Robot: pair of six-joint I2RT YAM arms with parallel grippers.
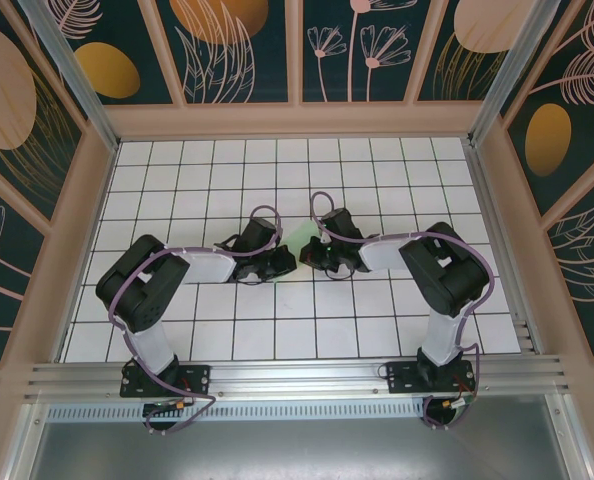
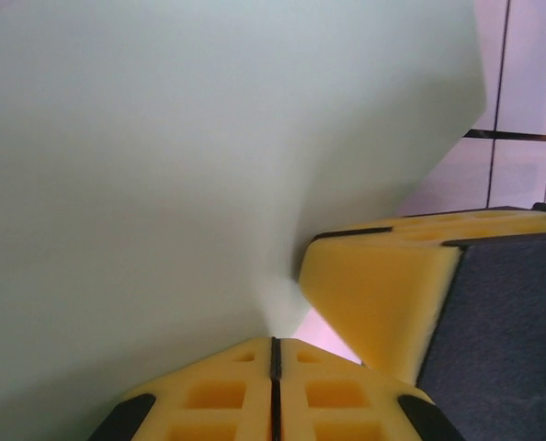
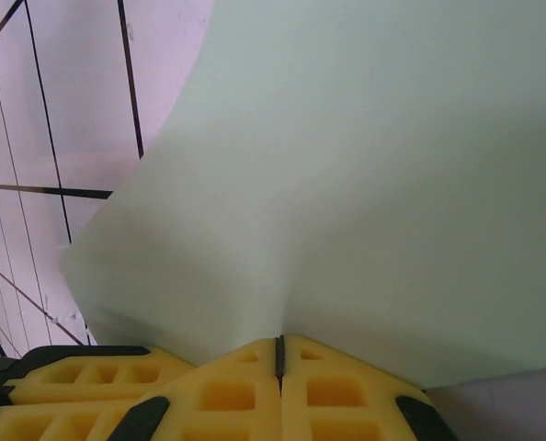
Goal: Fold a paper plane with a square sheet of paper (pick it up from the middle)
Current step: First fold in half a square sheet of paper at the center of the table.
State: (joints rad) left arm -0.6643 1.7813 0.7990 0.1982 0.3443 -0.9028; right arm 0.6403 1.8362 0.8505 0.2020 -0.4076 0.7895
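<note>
Near the desk's (image 1: 377, 340) centre, the left fingers (image 2: 213, 397) and right fingers (image 3: 222, 397) are each clamped on the pale green square sheet of paper (image 1: 299, 237), held between them. Pulling the arms apart unevenly could tear it or slip a grip.

Robot lab test cell, white grid-tiled table (image 1: 277, 335), left arm (image 1: 147, 290) and right arm (image 1: 445, 275) bolted at aluminium rail (image 1: 297, 378), leaf-printed wall panels (image 1: 237, 50).

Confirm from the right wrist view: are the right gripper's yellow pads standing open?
No, the right gripper has its yellow pads pressed together, pinching the green paper between them.
</note>
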